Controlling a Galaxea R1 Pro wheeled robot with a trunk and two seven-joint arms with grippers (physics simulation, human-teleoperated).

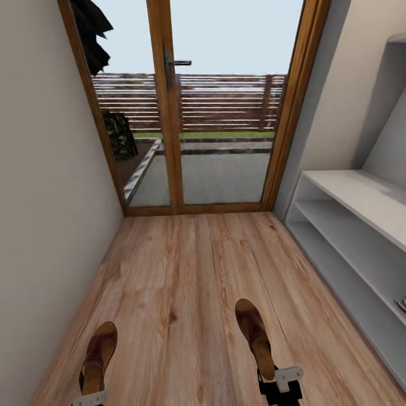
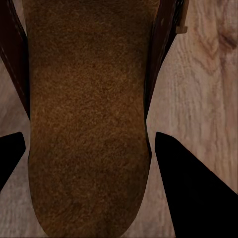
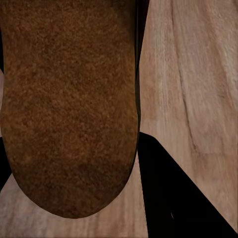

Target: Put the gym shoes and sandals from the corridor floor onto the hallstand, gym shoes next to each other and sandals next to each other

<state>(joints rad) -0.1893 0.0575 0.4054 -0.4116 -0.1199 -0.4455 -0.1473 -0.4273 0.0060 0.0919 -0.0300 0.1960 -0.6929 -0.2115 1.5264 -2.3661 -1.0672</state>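
Note:
I hold one brown sandal in each hand above the corridor floor (image 1: 180, 270). At the lower left, my left gripper (image 1: 88, 396) is shut on the heel end of a sandal (image 1: 99, 351) whose toe points away from me. My right gripper (image 1: 277, 382) is shut on the other sandal (image 1: 254, 331), lower right of centre. In the left wrist view the sandal's tan footbed (image 2: 84, 124) lies between the dark fingers (image 2: 193, 193). The right wrist view shows the same with its sandal (image 3: 69, 109) and finger (image 3: 173, 198). The hallstand (image 1: 361, 197) runs along the right wall. A sliver of a gym shoe (image 1: 401, 303) sits on its lower shelf at the picture's edge.
A wood-framed glass door (image 1: 169, 113) closes the corridor's far end, with a terrace and fence outside. A plain wall (image 1: 45, 197) stands close on the left. The corridor is narrow, bounded by that wall and the hallstand's shelves.

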